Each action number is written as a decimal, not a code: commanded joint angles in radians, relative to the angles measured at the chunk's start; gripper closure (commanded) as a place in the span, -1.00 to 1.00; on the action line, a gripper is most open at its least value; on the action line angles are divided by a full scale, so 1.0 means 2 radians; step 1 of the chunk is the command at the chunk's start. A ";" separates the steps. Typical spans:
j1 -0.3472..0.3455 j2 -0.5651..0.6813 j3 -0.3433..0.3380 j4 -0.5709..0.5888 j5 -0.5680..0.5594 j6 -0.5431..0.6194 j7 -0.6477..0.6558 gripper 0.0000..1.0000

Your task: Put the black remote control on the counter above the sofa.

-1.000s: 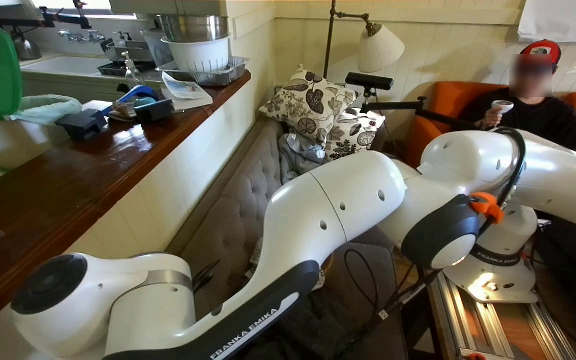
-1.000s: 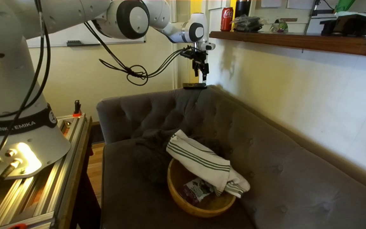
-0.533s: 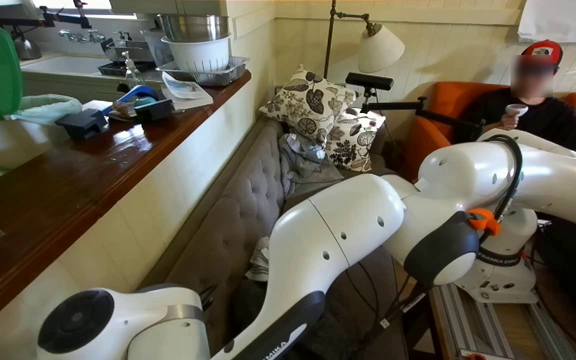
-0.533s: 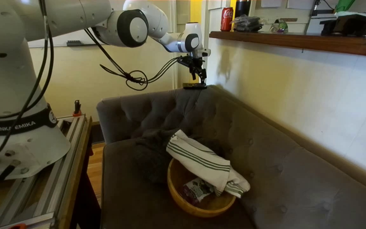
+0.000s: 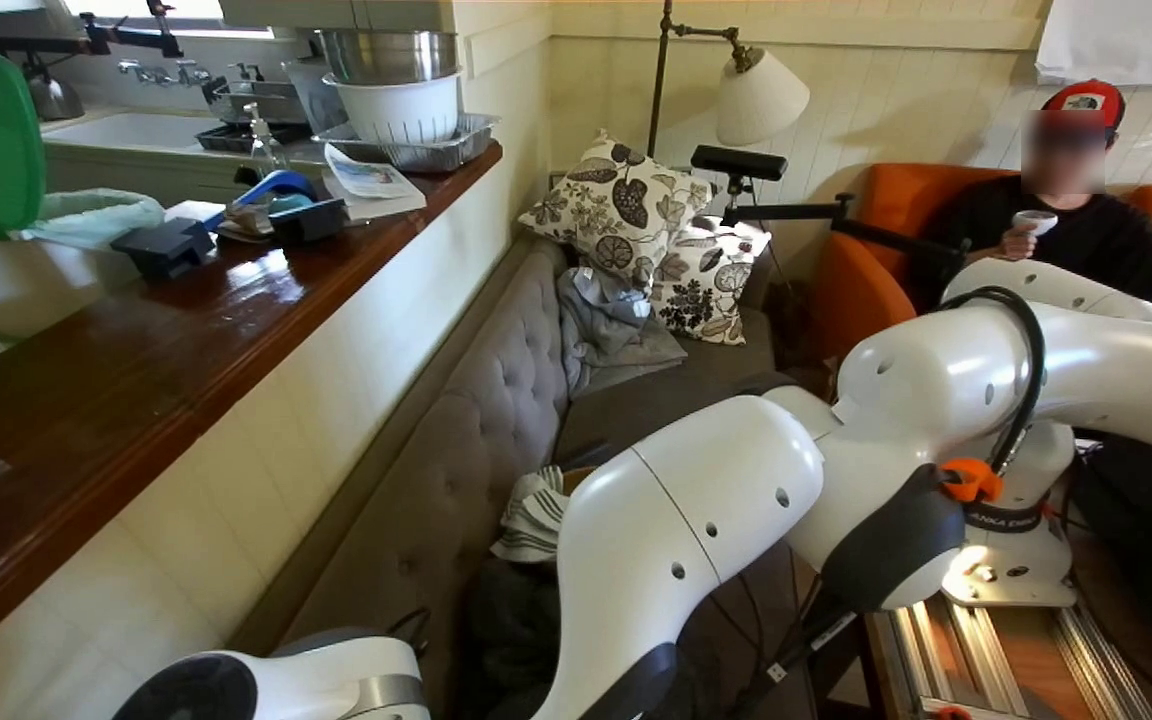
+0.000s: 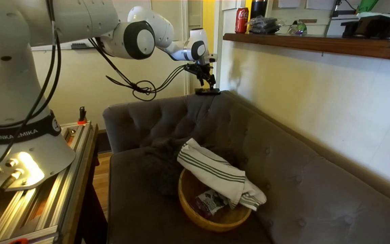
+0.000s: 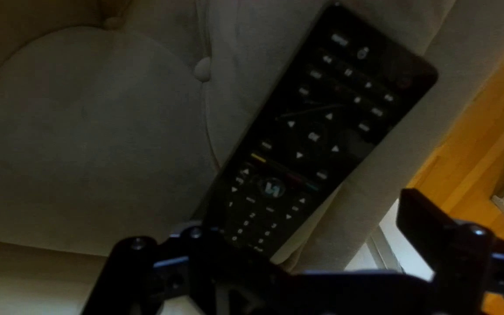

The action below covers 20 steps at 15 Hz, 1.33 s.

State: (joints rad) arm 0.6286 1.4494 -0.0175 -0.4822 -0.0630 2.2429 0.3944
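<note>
- resting on top of the sofa [image 6: 317,196], near the corner where armrest and back meet, the black remote control [image 7: 295,131] is seen with its buttons facing up.
- the gripper [image 6: 207,84] is held tilted right over it, the fingers [image 7: 427,223] spread wide apart; in the wrist view one end of the remote control is partly hidden by the gripper, and whether the two are touching cannot be told.
- the counter [image 5: 186,350] is set higher, along the sofa's back; in an exterior view, a red can [image 6: 241,20] and a dark plastic bag [image 6: 264,25] are seen on it.
- on the sofa's seat, a wooden bowl [image 6: 201,222] is partly covered by a striped cloth [image 6: 212,166].
- patterned pillows [image 5: 626,210] are propped at one end of the sofa.
</note>
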 commanded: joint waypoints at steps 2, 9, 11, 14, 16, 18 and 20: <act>0.003 0.012 -0.009 0.018 -0.006 0.012 0.028 -1.00; 0.002 0.011 -0.018 0.018 -0.006 0.009 0.037 -1.00; 0.002 0.012 -0.025 0.019 -0.010 0.009 0.039 -1.00; 0.004 0.016 -0.029 0.020 -0.007 0.029 0.075 -1.00; 0.006 0.019 -0.027 0.019 -0.005 0.035 0.092 -1.00; 0.011 0.020 -0.030 0.019 -0.006 0.037 0.118 -1.00; 0.019 0.019 -0.042 0.019 -0.013 0.026 0.163 -1.00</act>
State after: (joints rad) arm 0.6435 1.4828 -0.0746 -0.4442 -0.0740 2.2905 0.5999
